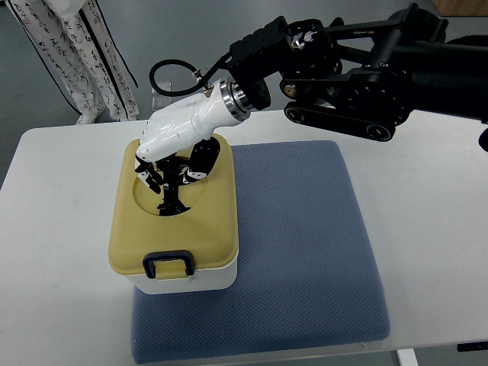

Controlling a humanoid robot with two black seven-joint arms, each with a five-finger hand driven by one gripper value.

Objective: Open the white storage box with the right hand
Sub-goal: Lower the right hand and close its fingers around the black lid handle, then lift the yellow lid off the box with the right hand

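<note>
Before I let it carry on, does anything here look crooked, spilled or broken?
Nothing looks spilled or damaged. The white storage box sits partly off the left edge of the blue mat, its tan lid closed. The right robot hand is over the lid's round recess, fingers pointing down.

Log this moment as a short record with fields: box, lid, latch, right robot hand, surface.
box: white storage box, near left end of blue mat
lid: tan lid, on the box, looks closed
latch: dark clasp at the front edge, lying down
right robot hand: right robot hand over the lid's round recess, fingers pointing down into it; grip unclear
surface: white table under the mat
left arm: not in view
</note>
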